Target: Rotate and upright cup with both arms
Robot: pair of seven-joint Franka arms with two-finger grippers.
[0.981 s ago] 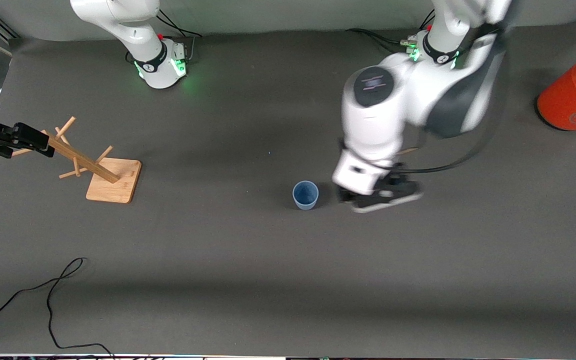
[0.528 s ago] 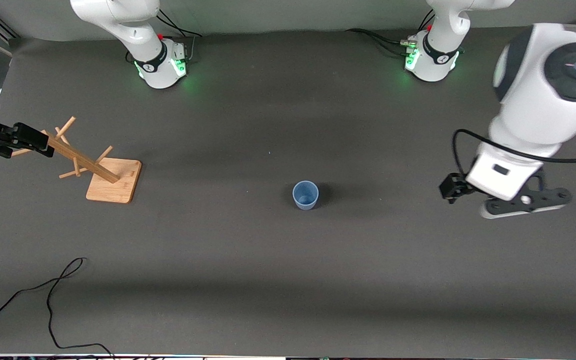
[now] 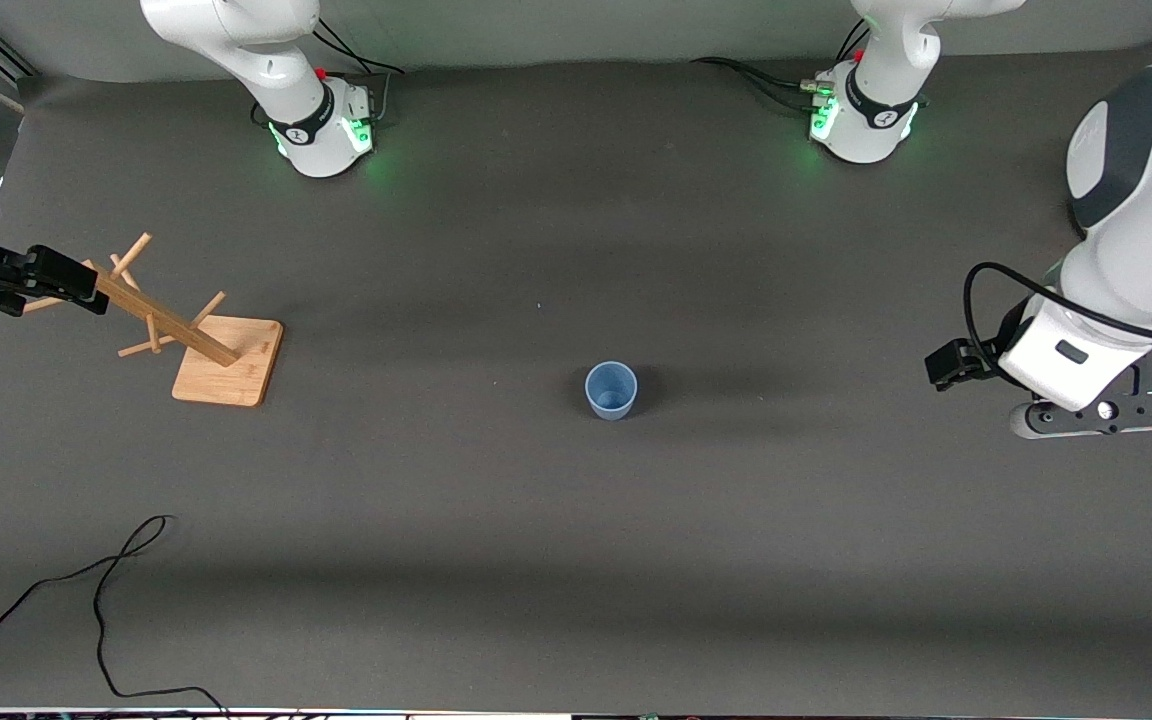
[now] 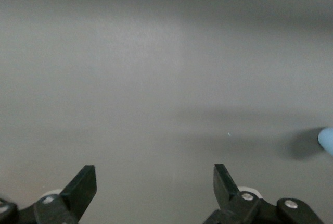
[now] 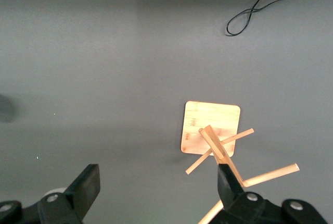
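Observation:
The pale-blue cup (image 3: 611,390) stands upright, mouth up, alone in the middle of the dark table. Its edge also shows in the left wrist view (image 4: 327,140). My left gripper (image 3: 1096,416) hangs over bare table toward the left arm's end, well apart from the cup. In the left wrist view it (image 4: 155,182) is open and empty. My right gripper (image 3: 46,280) waits over the wooden rack at the right arm's end. In the right wrist view it (image 5: 156,182) is open and empty.
A wooden peg rack (image 3: 198,338) on a square base stands toward the right arm's end; it also shows in the right wrist view (image 5: 210,129). A black cable (image 3: 106,590) lies near the table's front edge. The orange can is out of view.
My left arm has swung away from beside the cup toward its own end of the table. The cup stays upright where it was. The right arm has not moved.

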